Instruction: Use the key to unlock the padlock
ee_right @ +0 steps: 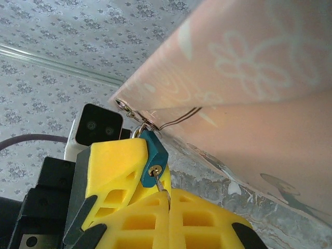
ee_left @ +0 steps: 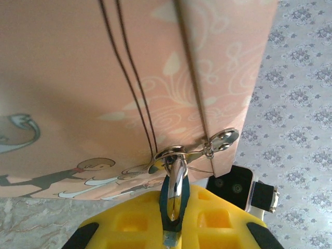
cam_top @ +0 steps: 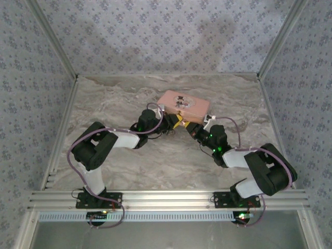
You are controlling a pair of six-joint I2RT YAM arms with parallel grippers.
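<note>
Nearest the lens, yellow-padded right tool (ee_right: 168, 199) pressed together on the thin dark metal key (ee_right: 160, 182), its long axis running straight up from the tool into the underside of the small teal metal padlock (ee_right: 153, 155), just above. Padlock body clamped in the yellow-padded left tool (ee_left: 174, 220), shackle (ee_left: 177, 179) hooked through the hasp (ee_left: 218, 140) of the pink rectangular cartoon tin (cam_top: 184, 102). Counted: one tin, two tools, one padlock, one key.
</note>
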